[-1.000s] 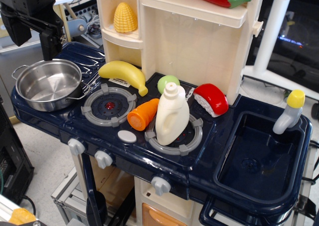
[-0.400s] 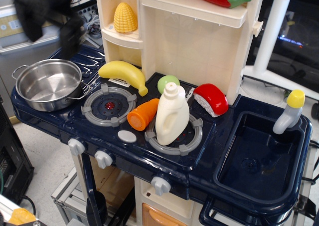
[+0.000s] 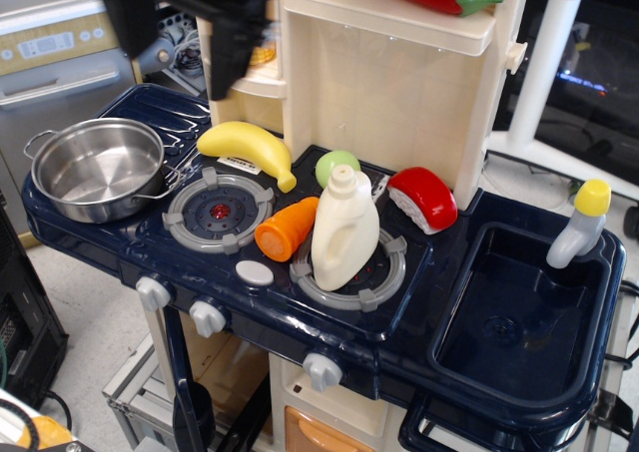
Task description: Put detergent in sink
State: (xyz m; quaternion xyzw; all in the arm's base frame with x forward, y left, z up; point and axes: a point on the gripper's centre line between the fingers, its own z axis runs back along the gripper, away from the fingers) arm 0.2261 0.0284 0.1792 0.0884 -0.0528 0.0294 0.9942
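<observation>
While the gripper hangs blurred at the top of the view, its fingers cannot be made out, so whether it is wide or narrow cannot be told; it holds nothing visible.

Just below it lies the banana; below and to its left sits the steel pot. Further below and to its right stands the detergent, upright on the right burner, well apart from the gripper. The carrot touches the bottle's left side; the green ball and red piece sit just behind it. The sink is farthest right of the gripper, with the faucet at its back rim.

Risks, as judged: the crowding could let a descending finger nudge the carrot or tip the bottle; the smooth tapered body may slip in a loose grasp; the faucet could be clipped on the carry.

Versus a second ago: the arm has swung from the far left, above the pot, rightward toward the shelf. Objects unchanged.
</observation>
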